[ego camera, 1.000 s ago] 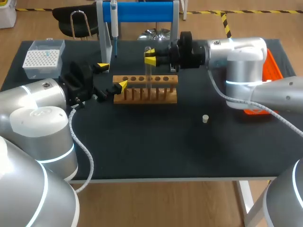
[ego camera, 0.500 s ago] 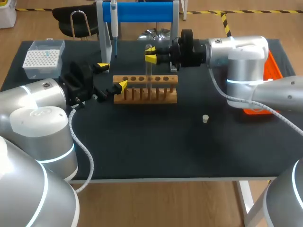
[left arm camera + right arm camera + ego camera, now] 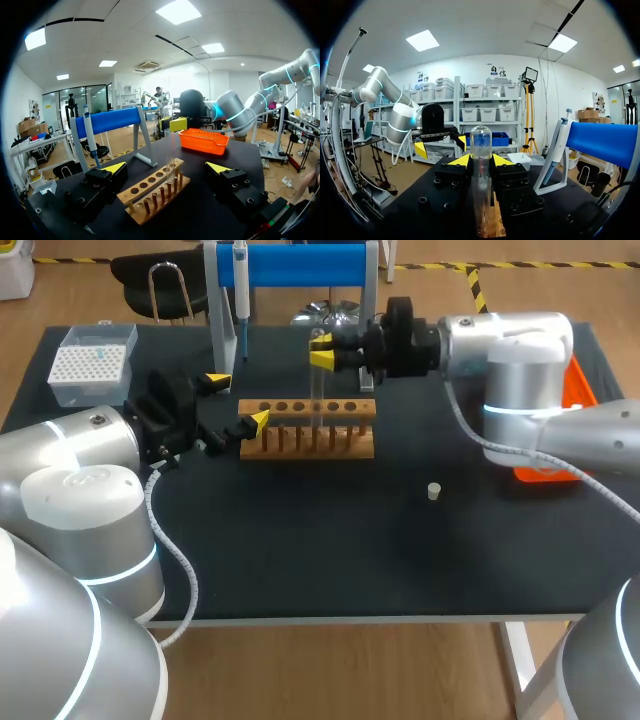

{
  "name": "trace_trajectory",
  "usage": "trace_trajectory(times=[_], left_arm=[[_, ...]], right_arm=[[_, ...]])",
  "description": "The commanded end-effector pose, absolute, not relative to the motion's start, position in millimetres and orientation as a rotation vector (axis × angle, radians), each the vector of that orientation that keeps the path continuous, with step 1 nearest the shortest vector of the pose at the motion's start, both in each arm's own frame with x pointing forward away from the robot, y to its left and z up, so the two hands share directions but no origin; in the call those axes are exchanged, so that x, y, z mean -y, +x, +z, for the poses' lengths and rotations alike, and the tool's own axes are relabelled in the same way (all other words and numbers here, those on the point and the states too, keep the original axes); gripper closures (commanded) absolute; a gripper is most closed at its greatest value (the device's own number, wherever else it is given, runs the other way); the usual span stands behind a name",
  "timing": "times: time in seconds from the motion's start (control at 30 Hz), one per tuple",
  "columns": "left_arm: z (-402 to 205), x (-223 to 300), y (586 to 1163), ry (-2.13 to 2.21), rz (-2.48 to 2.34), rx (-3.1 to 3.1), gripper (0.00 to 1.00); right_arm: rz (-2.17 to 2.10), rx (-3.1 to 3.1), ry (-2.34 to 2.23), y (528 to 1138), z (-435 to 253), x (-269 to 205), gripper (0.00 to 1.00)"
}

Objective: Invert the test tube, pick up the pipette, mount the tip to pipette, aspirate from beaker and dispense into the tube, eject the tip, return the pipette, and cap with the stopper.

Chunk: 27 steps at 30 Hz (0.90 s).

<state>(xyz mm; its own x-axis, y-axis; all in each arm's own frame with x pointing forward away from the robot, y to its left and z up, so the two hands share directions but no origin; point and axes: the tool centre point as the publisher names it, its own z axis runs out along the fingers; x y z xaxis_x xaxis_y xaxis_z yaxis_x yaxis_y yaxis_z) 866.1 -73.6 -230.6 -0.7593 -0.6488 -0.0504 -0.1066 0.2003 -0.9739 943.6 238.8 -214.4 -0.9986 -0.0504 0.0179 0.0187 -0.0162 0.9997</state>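
On the black table, upper centre of the frame, the test tube stands upright at the wooden rack, rounded end up, clamped near its top by the right gripper. The left gripper gapes wide and empty, left of the rack.
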Motion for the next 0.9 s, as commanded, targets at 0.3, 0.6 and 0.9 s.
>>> trace_trajectory(times=[0.3,0.6,0.9], left_arm=[[-233,73,866,-0.698,-1.595,-2.018,0.00],[-233,73,866,-0.698,-1.595,-2.018,0.00],[-233,73,866,-0.698,-1.595,-2.018,0.00]], right_arm=[[-2.199,2.190,0.013,928,-203,-229,1.00],[-2.201,2.196,0.001,911,-199,-220,1.00],[-2.206,2.193,-0.011,896,-194,-208,1.00]])
